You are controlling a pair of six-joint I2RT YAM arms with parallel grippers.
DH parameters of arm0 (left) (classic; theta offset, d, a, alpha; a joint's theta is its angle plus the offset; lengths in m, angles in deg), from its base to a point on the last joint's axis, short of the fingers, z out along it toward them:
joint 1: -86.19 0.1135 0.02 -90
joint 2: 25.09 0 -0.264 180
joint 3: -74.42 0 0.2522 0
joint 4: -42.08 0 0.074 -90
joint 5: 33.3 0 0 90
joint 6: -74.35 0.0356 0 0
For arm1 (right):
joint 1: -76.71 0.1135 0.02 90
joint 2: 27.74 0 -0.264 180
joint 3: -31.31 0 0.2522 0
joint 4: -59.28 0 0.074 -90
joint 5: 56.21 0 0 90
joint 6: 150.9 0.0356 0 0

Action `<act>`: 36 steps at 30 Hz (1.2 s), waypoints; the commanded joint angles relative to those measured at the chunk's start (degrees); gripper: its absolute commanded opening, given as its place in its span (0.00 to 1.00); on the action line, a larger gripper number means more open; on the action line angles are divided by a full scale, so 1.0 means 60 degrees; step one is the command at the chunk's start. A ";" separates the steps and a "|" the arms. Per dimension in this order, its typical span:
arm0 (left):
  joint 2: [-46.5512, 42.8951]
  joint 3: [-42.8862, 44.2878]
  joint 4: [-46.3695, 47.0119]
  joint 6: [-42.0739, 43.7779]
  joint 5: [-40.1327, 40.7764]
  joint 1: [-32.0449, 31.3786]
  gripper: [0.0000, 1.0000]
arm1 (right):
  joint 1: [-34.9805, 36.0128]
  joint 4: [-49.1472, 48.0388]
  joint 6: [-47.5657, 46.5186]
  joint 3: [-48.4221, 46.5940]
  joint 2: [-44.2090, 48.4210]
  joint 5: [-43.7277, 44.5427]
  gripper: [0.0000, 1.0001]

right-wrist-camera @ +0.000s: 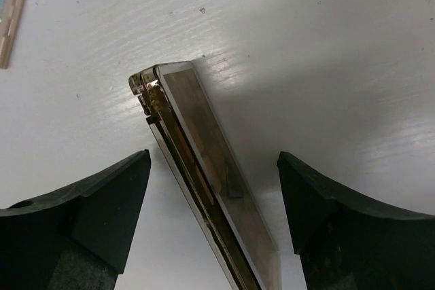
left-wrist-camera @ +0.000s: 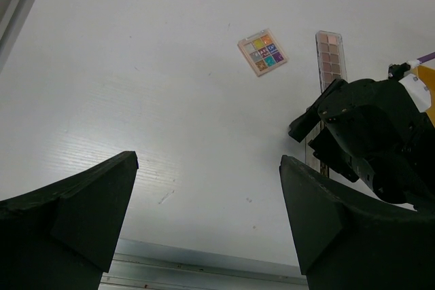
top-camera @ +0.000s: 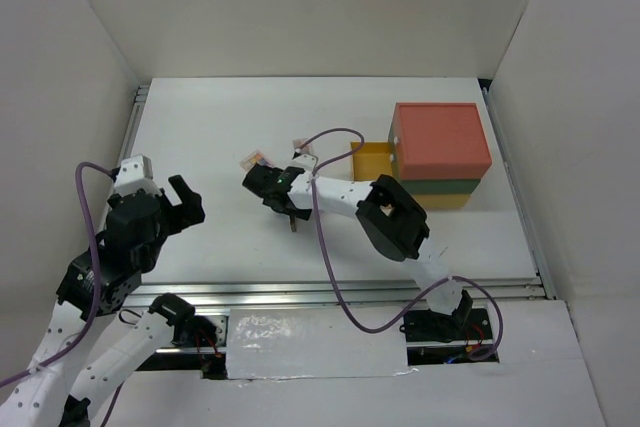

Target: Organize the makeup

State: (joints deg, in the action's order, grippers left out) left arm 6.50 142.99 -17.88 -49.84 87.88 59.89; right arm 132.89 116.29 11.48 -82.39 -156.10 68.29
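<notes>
The right end effector [right-wrist-camera: 214,198] is hanging low over the white table [top-camera: 220,127] with its jaws parted, straddling a long brown eyeshadow palette [right-wrist-camera: 197,134], with bare table showing on either side of it. The left end effector [left-wrist-camera: 204,215] is hovering wide open and empty over the table's left part, while a square multicolour palette [left-wrist-camera: 262,51] and a long nude palette [left-wrist-camera: 330,59] are lying just beyond the brown one.

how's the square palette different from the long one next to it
The square palette is compact; the long palette is a narrow strip. The square one holds bright mixed colours, the long one beige and brown. The square one shows whole; the long one runs behind the right arm. Both lie face up on the table.
</notes>
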 commanded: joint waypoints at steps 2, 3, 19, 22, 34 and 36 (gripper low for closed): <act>-0.0109 -0.0038 0.0390 0.0309 -0.0143 0.0063 0.99 | 0.0303 0.0175 -0.0504 0.0207 0.0532 0.0489 0.85; -0.0109 -0.0038 0.0375 0.0323 -0.0128 0.0048 0.99 | 0.0377 0.0175 -0.0781 0.0192 0.0591 0.0606 0.85; 0.0008 -0.0096 0.0448 0.0353 -0.0274 0.0063 0.99 | 0.0509 -0.0674 -0.3549 0.0705 0.1907 0.0915 0.00; 0.0051 -0.0096 0.0463 0.0382 -0.0304 0.0063 0.99 | 0.0335 -0.0208 -0.5857 0.0005 0.2289 0.0872 0.00; 0.0169 -0.0140 0.0551 0.0470 -0.0465 0.0048 0.99 | -0.2067 0.0557 -0.9835 0.1100 0.3843 0.2249 0.00; 0.0227 -0.0140 0.0536 0.0470 -0.0480 0.0048 0.99 | -0.2564 -0.0083 -1.0404 0.1275 0.4092 0.1737 0.01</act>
State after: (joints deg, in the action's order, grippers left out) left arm 7.31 142.18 -16.72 -48.57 85.52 59.89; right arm 120.30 119.26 -42.86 -76.45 -134.37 77.60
